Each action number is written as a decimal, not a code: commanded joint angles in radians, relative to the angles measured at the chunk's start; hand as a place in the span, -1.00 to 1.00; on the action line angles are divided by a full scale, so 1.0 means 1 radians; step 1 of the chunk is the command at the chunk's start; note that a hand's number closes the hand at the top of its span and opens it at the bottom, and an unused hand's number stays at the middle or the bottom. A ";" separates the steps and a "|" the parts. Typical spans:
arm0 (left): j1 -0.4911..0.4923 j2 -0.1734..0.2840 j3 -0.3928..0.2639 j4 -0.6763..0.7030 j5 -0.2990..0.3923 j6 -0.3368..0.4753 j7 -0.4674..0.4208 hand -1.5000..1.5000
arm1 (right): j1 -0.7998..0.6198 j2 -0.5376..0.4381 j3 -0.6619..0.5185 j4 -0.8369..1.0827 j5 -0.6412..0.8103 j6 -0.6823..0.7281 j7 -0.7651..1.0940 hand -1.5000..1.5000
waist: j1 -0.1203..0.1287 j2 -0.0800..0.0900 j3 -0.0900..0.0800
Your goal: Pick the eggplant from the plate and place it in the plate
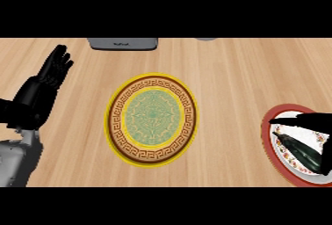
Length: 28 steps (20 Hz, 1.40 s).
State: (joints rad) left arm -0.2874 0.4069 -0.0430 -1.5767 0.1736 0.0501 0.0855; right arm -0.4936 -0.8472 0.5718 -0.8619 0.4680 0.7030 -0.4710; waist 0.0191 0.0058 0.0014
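Note:
A dark, long eggplant (302, 153) lies on a red-rimmed white plate (267, 134) at the right edge of the view, partly cut off. My right hand (303, 120) comes in from the right edge and hangs over the far part of that plate, just beyond the eggplant, with its fingers stretched out towards the left and nothing in them. A large yellow-rimmed plate (117, 132) with a brown key band and a green middle stands at the counter's centre with nothing on it. My left hand (47, 81) rests open at the left edge, fingers up.
A grey appliance (123, 43) stands at the counter's far edge, above the yellow plate. A small grey object (206, 38) shows beside it at the top. Bare wooden counter (227, 79) lies between the two plates.

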 commanded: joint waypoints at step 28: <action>0.106 0.014 0.105 -0.009 -0.035 0.014 0.023 0.00 | 0.157 0.058 -0.273 0.191 0.004 -0.733 0.409 1.00 | -0.181 -0.069 -0.016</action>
State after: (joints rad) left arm -0.2060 0.4072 0.0393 -1.5906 0.1423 0.0509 0.0993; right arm -0.3813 -0.7562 0.3707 -0.6808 0.4685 0.1385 -0.2425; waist -0.1086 -0.0517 -0.0185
